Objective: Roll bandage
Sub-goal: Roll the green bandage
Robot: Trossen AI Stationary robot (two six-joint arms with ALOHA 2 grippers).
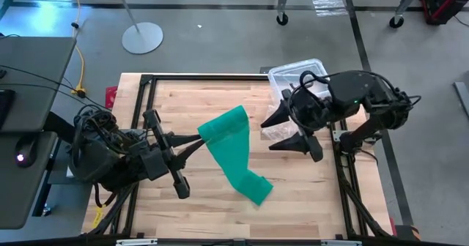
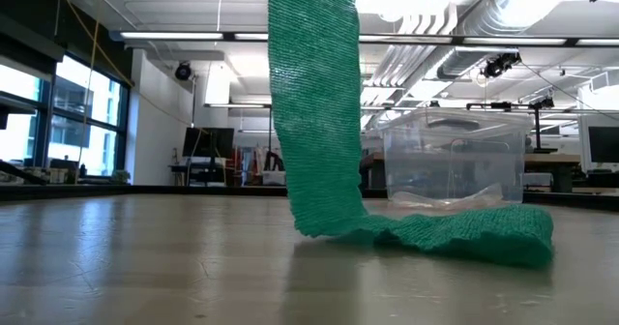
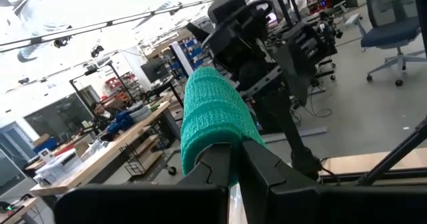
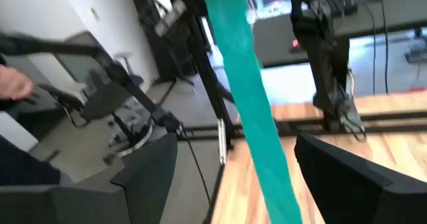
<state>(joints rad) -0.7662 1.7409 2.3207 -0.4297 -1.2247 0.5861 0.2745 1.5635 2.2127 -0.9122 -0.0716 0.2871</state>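
Note:
The green bandage [image 1: 233, 147] hangs as a long flat strip from my left gripper [image 1: 201, 138], which is shut on its upper end and reaches in level from the table's left. The strip's lower end [image 2: 455, 230] lies crumpled on the wooden table. My right gripper [image 1: 283, 132] stands open to the right of the strip, raised above the table and apart from the cloth. In the right wrist view the bandage [image 4: 250, 104] hangs beyond that gripper's spread fingers [image 4: 150, 171]. My left gripper pinches the bandage's upper end [image 3: 232, 159] between its two fingers. The cloth bulges up and folds over the fingertips [image 3: 267, 164]. The fingers come level from the table's left, across the strip. The strip hangs slack below them, with its lower end [image 1: 256, 189] on the table.
A clear plastic box [image 1: 297, 76] stands at the table's far right, behind the bandage in the low view [image 2: 455, 161]. Crinkly clear plastic [image 1: 272, 132] lies under my right gripper. Black rails [image 1: 205, 78] frame the table. Bare wood [image 1: 212, 209] lies near the front edge.

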